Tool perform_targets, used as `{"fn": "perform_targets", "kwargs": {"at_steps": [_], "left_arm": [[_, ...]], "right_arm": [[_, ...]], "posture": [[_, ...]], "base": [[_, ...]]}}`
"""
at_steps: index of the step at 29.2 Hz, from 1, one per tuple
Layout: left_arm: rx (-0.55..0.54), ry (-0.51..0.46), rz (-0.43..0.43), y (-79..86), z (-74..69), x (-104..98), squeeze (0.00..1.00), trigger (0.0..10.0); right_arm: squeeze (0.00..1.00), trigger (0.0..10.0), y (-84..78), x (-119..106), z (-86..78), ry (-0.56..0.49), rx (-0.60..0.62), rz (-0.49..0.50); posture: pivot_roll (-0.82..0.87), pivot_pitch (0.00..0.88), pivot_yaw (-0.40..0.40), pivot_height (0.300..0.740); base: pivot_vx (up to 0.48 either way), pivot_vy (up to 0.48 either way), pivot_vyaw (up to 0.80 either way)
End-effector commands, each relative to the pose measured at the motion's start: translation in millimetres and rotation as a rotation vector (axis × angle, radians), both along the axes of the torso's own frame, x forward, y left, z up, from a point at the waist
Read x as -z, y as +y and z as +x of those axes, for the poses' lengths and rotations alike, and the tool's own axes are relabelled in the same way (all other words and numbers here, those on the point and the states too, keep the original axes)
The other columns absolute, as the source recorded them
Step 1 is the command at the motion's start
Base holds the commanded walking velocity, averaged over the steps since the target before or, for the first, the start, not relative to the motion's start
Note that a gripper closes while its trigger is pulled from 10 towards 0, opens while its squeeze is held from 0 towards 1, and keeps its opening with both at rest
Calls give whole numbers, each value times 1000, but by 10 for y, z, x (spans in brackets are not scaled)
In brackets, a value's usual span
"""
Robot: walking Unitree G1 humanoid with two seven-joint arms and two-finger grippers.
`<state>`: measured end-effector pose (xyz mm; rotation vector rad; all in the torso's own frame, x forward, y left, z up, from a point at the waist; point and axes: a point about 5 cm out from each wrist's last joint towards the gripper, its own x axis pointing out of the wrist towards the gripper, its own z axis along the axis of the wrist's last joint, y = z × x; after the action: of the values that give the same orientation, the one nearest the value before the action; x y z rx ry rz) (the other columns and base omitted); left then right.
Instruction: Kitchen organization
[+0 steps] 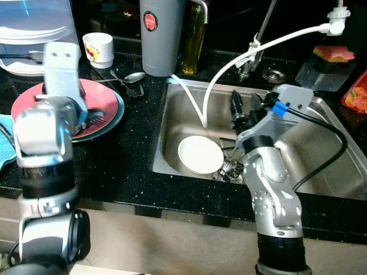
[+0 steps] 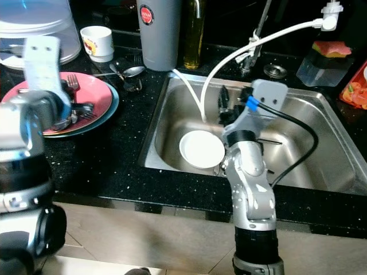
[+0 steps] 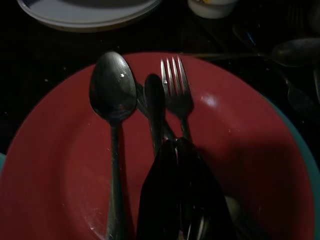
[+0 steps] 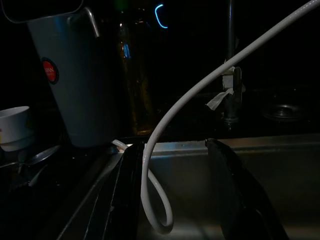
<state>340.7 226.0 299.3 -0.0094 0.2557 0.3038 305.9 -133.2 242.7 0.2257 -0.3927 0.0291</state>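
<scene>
Left gripper (image 3: pixel 182 190), fingers together over cutlery on the red plate (image 3: pixel 65 165); right gripper (image 4: pixel 172 195) gapes empty above the sink (image 1: pixel 321 149), black counter (image 1: pixel 114 166) at nine o'clock

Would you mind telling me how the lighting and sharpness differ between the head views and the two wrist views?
Eye views: well lit and sharp, with glare on the steel sink and white plate. Left wrist view: dim, the red plate partly shadowed, highlights on the spoon, left gripper a dark blur. Right wrist view: very dark, the white hose and grey jug catching light.
</scene>
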Motion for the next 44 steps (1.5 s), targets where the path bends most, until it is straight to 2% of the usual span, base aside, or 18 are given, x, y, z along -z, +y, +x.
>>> {"fn": "perform_targets", "kwargs": {"at_steps": [1,4,5,10,13,16,22,28,31,36,39,40,41,44], "left_arm": [[-50,35,-2,22,-4,37,0,10000],[-80,47,-4,22,-21,61,0,10000],[-125,84,-32,29,-38,105,0,10000],[-163,122,-43,37,-46,130,0,10000],[-247,219,-14,58,-37,157,0,10000],[-261,260,-11,55,-39,213,0,10000],[-264,278,-18,53,-28,203,0,10000],[-201,238,1,-4,29,128,0,10000],[-157,183,60,-70,76,15,0,10000],[-163,218,39,-64,66,72,0,10000],[-167,227,33,-55,53,90,0,9294],[-169,229,31,-53,50,92,0,9294],[-172,236,24,-51,44,97,0,9922],[-187,231,37,-37,33,85,0,10000]], "right_arm": [[0,10000,-20,-12,-24,-19,14,-1],[0,10000,-16,-7,-29,-18,16,1],[0,10000,-12,1,-35,-16,16,1],[0,10000,-13,6,-40,-14,17,1],[0,10000,-21,13,-49,-11,22,3],[0,10000,-24,22,-54,-8,27,7],[0,10000,-20,25,-57,-8,26,9],[0,10000,-29,18,-57,-12,29,10],[0,10000,-34,16,-63,-12,32,9],[0,10000,-41,15,-68,-12,34,8],[0,10000,-46,16,-70,-11,35,8],[0,10000,-46,16,-70,-11,35,7],[0,10000,-46,18,-70,-10,34,6],[0,10000,-41,17,-68,-9,31,4]], "posture": [[358,30,-33,740],[359,32,-30,740],[361,35,-27,740],[363,38,-25,740],[365,42,-19,740],[365,46,-17,740],[368,48,-16,740],[364,49,-15,740],[358,49,-15,740],[354,51,-17,740],[356,52,-20,740],[356,52,-20,740],[356,52,-22,740],[356,53,-24,740]], "base": [[0,0,0],[0,0,0],[0,0,0],[0,0,0],[0,0,0],[0,0,0],[0,0,0],[0,0,0],[0,0,0],[0,0,0],[0,0,0],[0,0,0],[0,0,0],[0,0,0]]}}
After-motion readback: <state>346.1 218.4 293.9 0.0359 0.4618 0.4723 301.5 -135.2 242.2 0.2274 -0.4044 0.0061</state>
